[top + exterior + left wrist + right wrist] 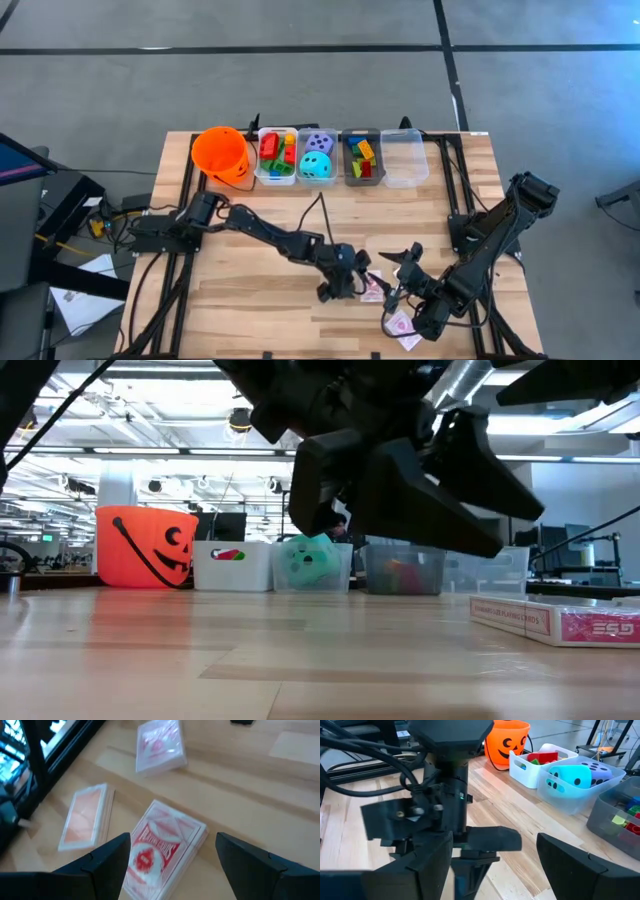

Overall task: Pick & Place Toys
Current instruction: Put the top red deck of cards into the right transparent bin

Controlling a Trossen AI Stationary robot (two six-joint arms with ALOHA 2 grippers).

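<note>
The left gripper [345, 283] hangs over a card deck [162, 847] at the near centre of the worktop [260, 220], jaws wide open and empty. The jaws should be lowered squarely astride the deck's long edges before closing. The right gripper [405, 262] waits just right, jaws open, empty. Counted: three card decks; four bins [404, 160]; two dice [316, 165]; one orange bucket [220, 153].
</note>
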